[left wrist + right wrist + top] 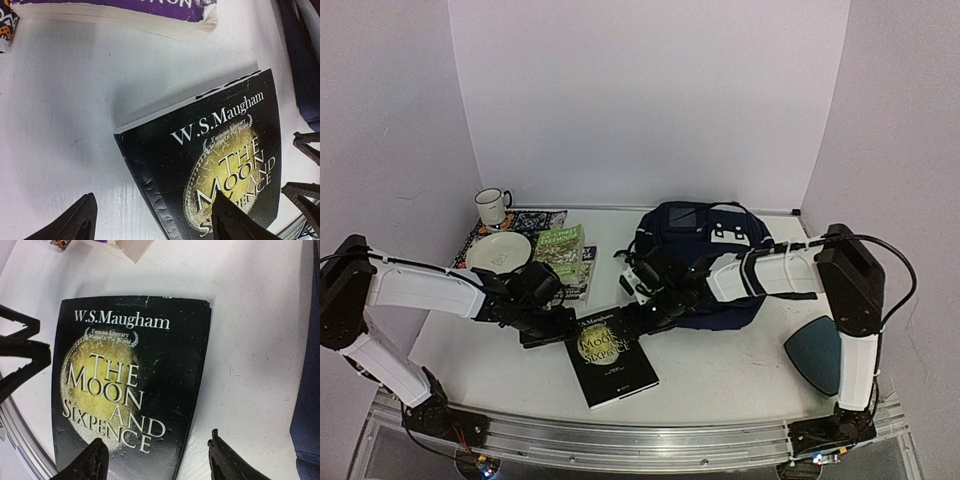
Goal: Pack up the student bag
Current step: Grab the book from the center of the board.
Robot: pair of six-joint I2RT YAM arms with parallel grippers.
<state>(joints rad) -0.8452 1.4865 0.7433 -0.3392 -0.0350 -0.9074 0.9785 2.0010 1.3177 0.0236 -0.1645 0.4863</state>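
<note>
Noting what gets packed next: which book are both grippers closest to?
The black paperback, The Moon and Sixpence, lying flat near the table front. The green-covered book lies further back, stacked on another book beside the plate.

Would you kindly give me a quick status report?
Left claw open, right claw open, both over the black book. Student bag behind, book not packed. Right arm crosses bag front.

Front centre: we find the black book (611, 356) flat on the worktop (730, 380), with bare surface to its right.
Book's left corner: left jaws stand wide, one side over the cover, the other over bare worktop.
Book's right edge: right jaws stand apart above it; the backpack (705, 262) sits just beside.
Far left: plate (500, 250), mug (492, 206) and stacked books (563, 255) crowd our way.
Right front: open up to a teal pad (815, 352).
</note>
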